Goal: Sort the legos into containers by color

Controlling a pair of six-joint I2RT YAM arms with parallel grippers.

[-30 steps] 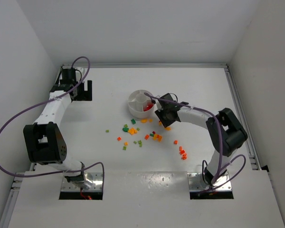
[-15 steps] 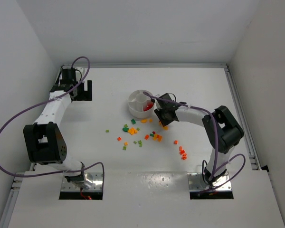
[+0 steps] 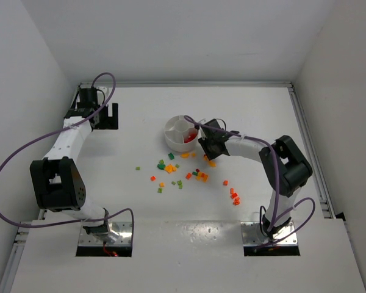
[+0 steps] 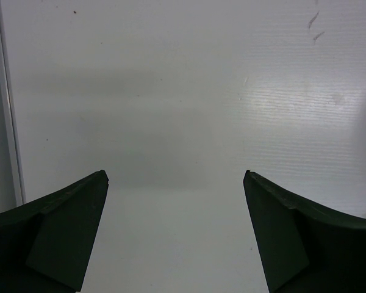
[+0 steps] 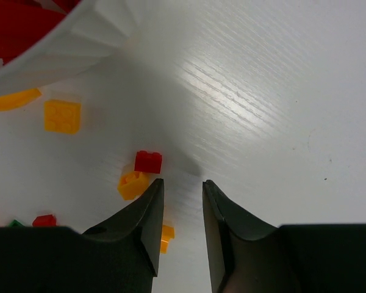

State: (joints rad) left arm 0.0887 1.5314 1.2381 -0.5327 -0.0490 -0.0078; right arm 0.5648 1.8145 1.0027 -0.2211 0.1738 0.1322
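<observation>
Top external: round white dish (image 3: 169, 130) sits mid-table. 1 wedge on its near-right side holds red pieces (image 3: 190, 138); the other compartments look white, with no orange or green visible in them. Most legos (image 3: 171, 168) lie loose on the table (image 3: 244, 110) in front of the dish, with red, orange and green mixed. A small red-orange cluster (image 3: 234, 196) lies apart, toward the right arm.

Right wrist: right gripper (image 5: 181, 183) is low over the table just beside the dish wall. Its pincer is narrow, with bare table showing in the slit and nothing held. A red brick (image 5: 148, 162) lies just left of the fingertip line, apart from it. Orange bricks (image 5: 62, 116) are further left, near the dish.

Left wrist: left gripper (image 4: 175, 177) is spread wide over bare table at the far left, holding nothing.

Judgement: early stage. Red sorting has begun; orange and green have not, as far as visible. Dozens of bricks are left. The red brick looks like the likely next target.
</observation>
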